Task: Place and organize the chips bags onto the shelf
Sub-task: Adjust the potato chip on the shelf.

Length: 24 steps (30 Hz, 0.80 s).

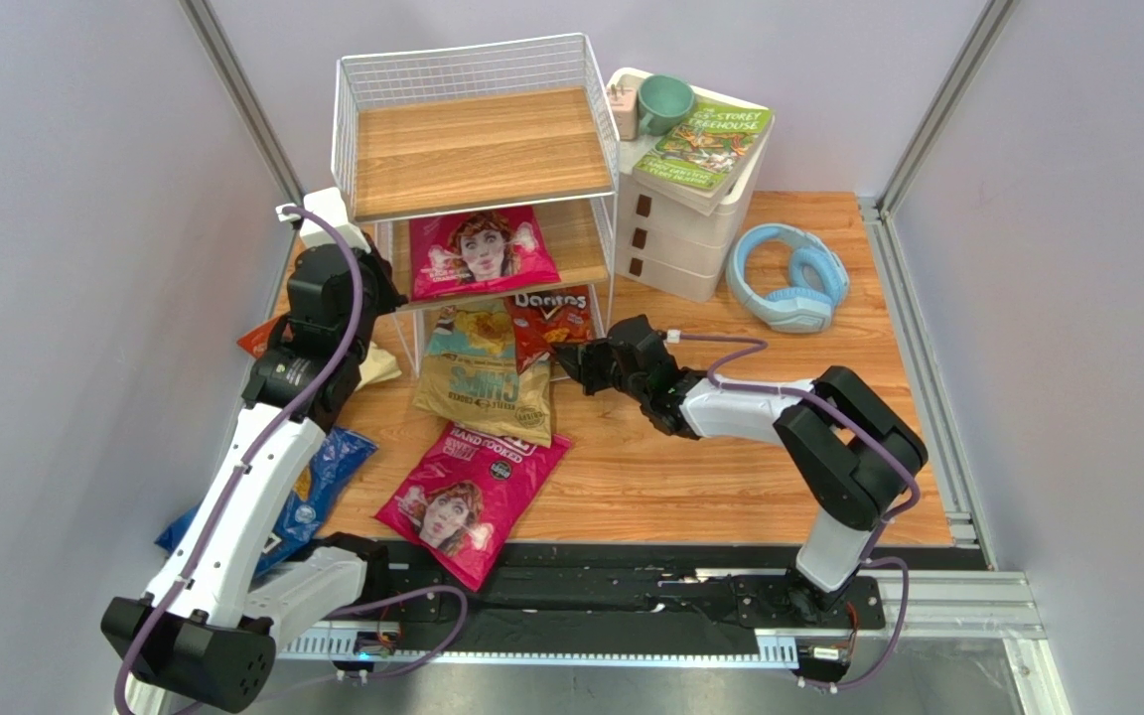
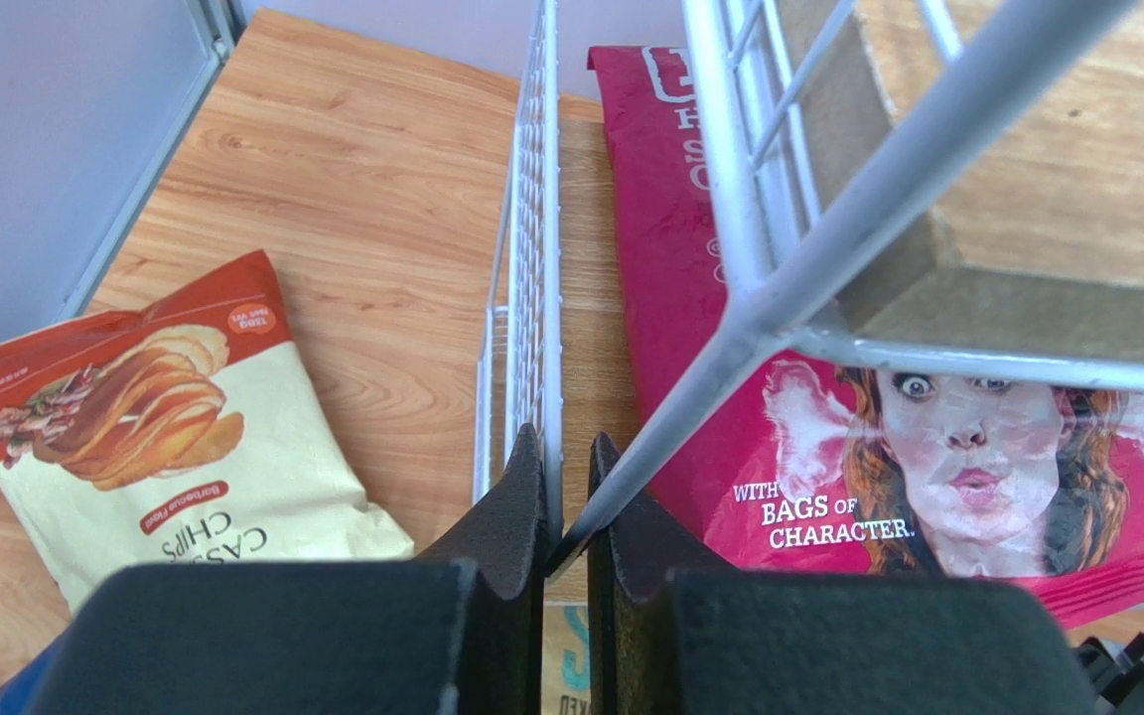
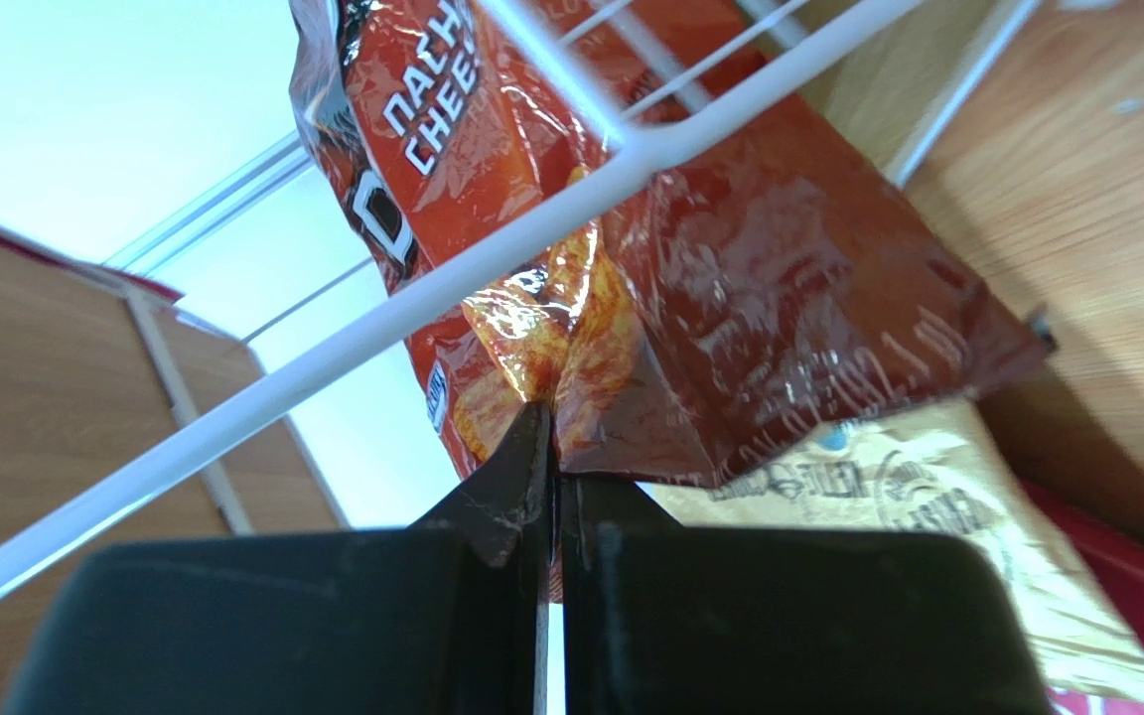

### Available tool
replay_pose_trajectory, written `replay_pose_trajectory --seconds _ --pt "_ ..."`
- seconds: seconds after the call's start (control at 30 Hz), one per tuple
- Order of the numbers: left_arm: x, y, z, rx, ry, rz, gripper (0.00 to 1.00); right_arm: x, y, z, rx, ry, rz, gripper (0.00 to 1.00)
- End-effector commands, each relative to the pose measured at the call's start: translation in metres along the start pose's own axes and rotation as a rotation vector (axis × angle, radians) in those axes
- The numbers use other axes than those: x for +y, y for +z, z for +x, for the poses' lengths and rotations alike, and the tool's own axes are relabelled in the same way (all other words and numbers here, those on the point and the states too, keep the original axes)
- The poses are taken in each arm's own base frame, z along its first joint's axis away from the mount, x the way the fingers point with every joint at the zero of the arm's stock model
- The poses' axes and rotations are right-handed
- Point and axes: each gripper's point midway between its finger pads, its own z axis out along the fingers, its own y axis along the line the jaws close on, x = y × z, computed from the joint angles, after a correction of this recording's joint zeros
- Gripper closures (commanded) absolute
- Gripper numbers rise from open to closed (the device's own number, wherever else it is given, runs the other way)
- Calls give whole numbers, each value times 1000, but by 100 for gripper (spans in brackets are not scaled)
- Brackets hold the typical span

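We steady the shelf (image 1: 474,149), left gripper (image 2: 566,492) clamped on its side mesh (image 2: 533,298). The red Doritos bag (image 3: 712,298) hangs at a front wire (image 3: 235,414), pinched by our right gripper (image 3: 551,447); we should feed it in low, under that wire.

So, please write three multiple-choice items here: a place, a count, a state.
1. Where do the pale blue headphones lie? A) on the wooden table, right of the white plastic drawer unit; B) inside a drawer; C) on a book.
2. How many magenta foil bags with a face show? A) one; B) two; C) three.
3. The right pincer is: A) open; B) shut on a mug; C) shut on the red Doritos foil bag.
Key: A, they lie beside that unit; B, one on the white wire shelf's middle tier, one on the table; C, it pinches the bag's edge.
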Motion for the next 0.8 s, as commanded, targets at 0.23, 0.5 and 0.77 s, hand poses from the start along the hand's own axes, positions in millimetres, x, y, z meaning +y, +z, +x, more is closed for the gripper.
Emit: replay_pose_trajectory --seconds 0.23,0.5,0.77 --pt "-31 4 29 145 -289 78 92 -2 12 -22 -67 -31 -23 97" --pt "-29 4 29 148 -278 66 85 -2 28 -15 -16 -23 -31 63" --pt "-25 2 25 137 -278 46 69 10 6 -8 44 -30 -76 46"
